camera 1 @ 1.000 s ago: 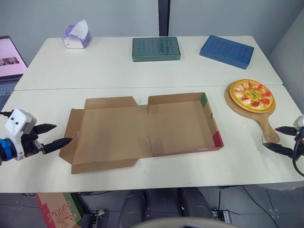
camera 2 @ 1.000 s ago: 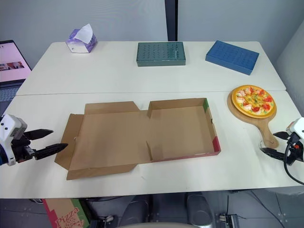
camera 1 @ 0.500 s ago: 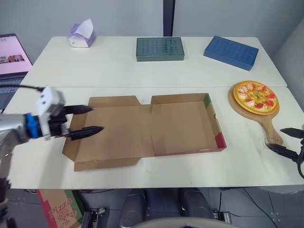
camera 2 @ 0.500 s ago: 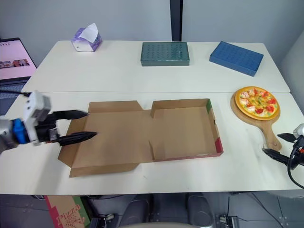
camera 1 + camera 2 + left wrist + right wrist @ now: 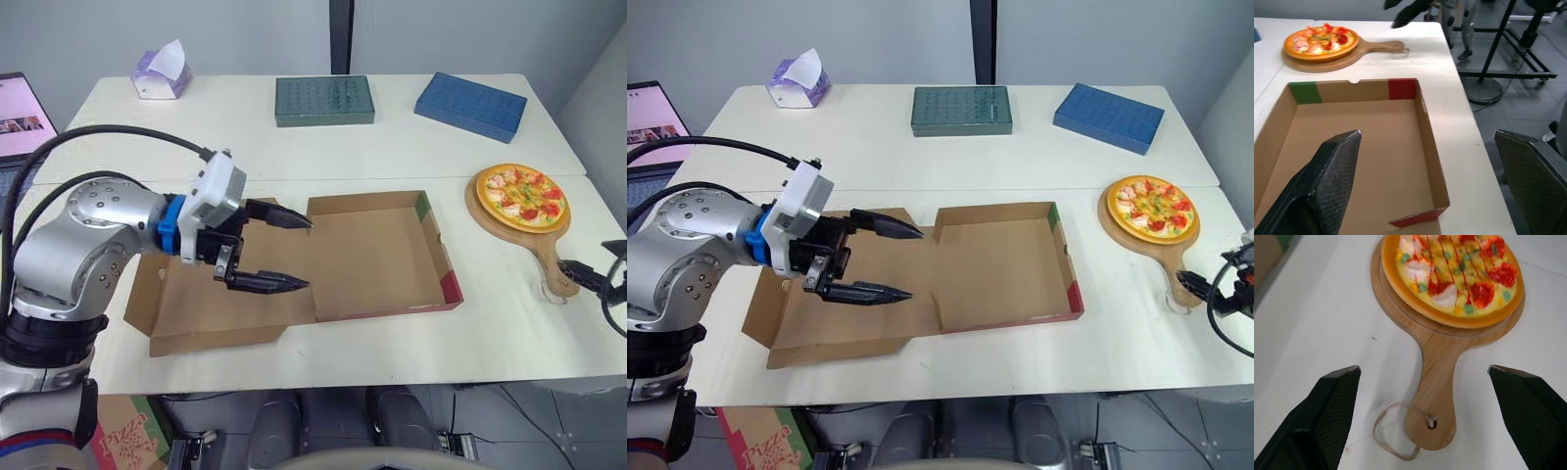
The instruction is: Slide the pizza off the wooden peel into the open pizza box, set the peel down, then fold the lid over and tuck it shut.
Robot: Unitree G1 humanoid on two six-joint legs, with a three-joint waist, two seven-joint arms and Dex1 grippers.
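Observation:
The pizza (image 5: 519, 194) lies on the round wooden peel (image 5: 547, 257) at the table's right, its handle pointing toward the front edge with a string loop at its end. The open cardboard pizza box (image 5: 377, 250) sits mid-table, its lid (image 5: 211, 299) spread flat to the left. My left gripper (image 5: 309, 253) hovers open over the fold between lid and tray, fingers pointing right at the tray (image 5: 1352, 156). My right gripper (image 5: 1423, 369) is open just behind the handle's end (image 5: 1431, 406), with nothing held.
At the back stand a tissue box (image 5: 159, 70), a green box (image 5: 323, 100) and a blue box (image 5: 468, 106). A laptop (image 5: 20, 108) sits at the far left. Another pizza box (image 5: 127, 436) lies on the floor under the front edge.
My left arm has swung right from the table's left edge, across the lid, to the box's middle. My right gripper has risen a little near the peel handle's end.

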